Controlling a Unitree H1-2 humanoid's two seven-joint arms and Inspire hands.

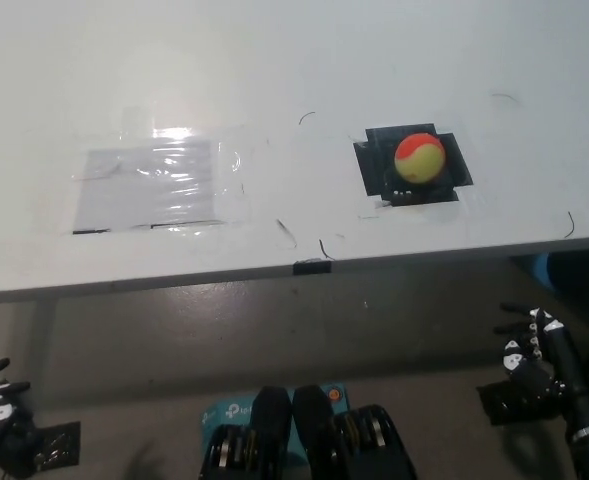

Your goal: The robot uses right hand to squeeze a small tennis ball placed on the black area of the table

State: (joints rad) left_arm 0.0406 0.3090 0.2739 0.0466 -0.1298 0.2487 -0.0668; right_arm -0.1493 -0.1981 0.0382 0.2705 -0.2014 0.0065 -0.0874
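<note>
While ball (420,158) sits on black patch (414,167), white table (274,80), right hand (536,352) empty, fingers spread, below edge.

Table (274,60) top: smooth white, slight sheen. Clear film patch (154,185) taped on it, glossy and wrinkled, catching glare. Black area (374,165) looks like matt tape. Ball (420,158): fuzzy felt-like, matt, red and yellow. Right hand (534,355) black, hard plastic look.

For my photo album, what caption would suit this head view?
Red-and-yellow tennis ball waits on the table's black patch; black right hand hangs open below.
</note>
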